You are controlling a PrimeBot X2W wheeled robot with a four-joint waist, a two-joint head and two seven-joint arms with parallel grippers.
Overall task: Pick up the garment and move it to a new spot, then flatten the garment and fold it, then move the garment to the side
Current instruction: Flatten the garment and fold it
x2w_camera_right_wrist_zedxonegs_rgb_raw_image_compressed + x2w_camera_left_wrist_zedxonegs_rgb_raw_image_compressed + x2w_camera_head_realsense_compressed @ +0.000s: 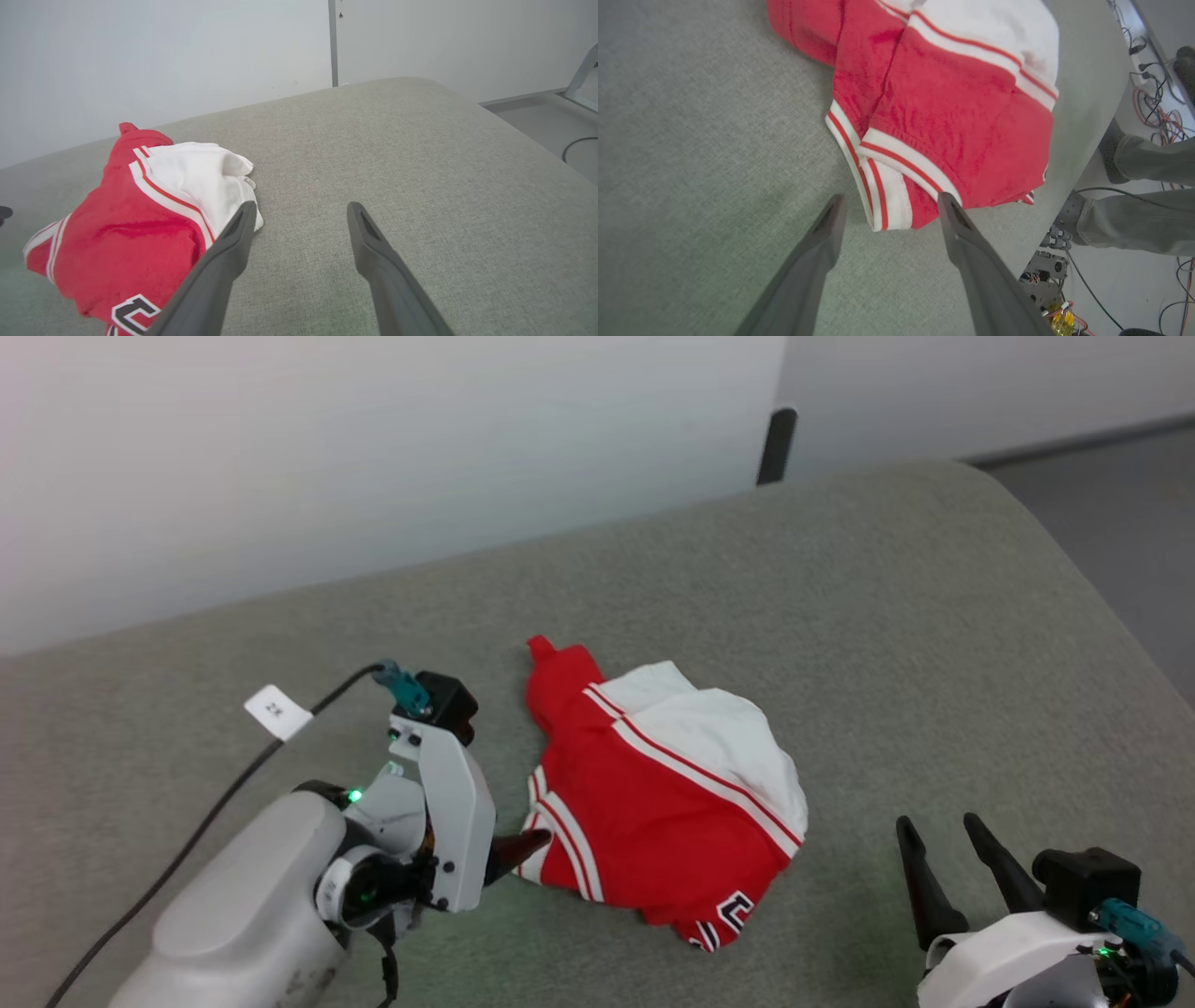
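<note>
Left tool point(887, 204) spread wide with tips at crumpled garment point(663, 793), right tool point(301, 210) parted too, garment to its left

This looks like a robotics lab or test room, though little of it shows: bare white wall panels point(373, 448), a grey cloth-covered table point(840, 616), loose tangled wires point(1153, 105) and small electronic parts point(1057, 318) on the floor, and a tagged cable point(276, 712) across the table.
</note>
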